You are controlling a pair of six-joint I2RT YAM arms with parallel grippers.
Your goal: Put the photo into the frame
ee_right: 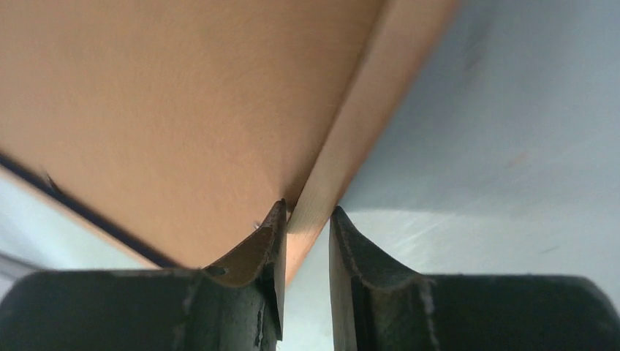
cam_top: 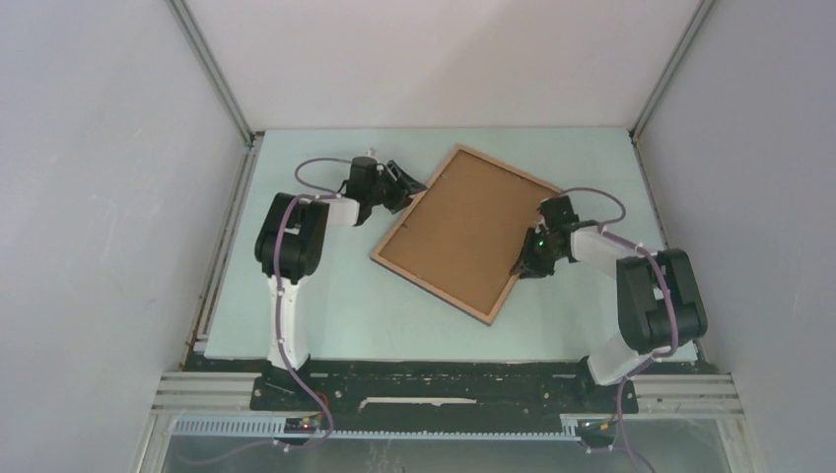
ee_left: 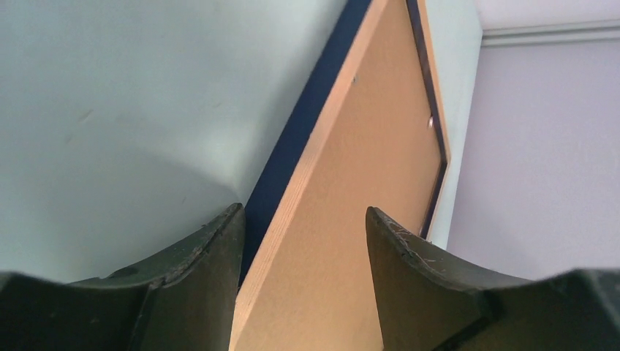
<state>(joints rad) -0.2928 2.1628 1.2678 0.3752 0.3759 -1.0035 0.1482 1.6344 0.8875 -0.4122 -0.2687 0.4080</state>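
1. The frame (cam_top: 463, 232) is a large, thin-edged rectangle, with its light brown wood face up and its dark navy face down.
2. It sits mid-table (cam_top: 335, 315), askew, with its long sides running from 1 o'clock to 7 o'clock.

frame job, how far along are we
Done: nothing visible; the light-wood rectangular picture frame lies with its brown backing board in place, no photo in view. In hand: right gripper pinches its rim, left gripper straddles the opposite edge, open. Still to do: open it, insert photo.
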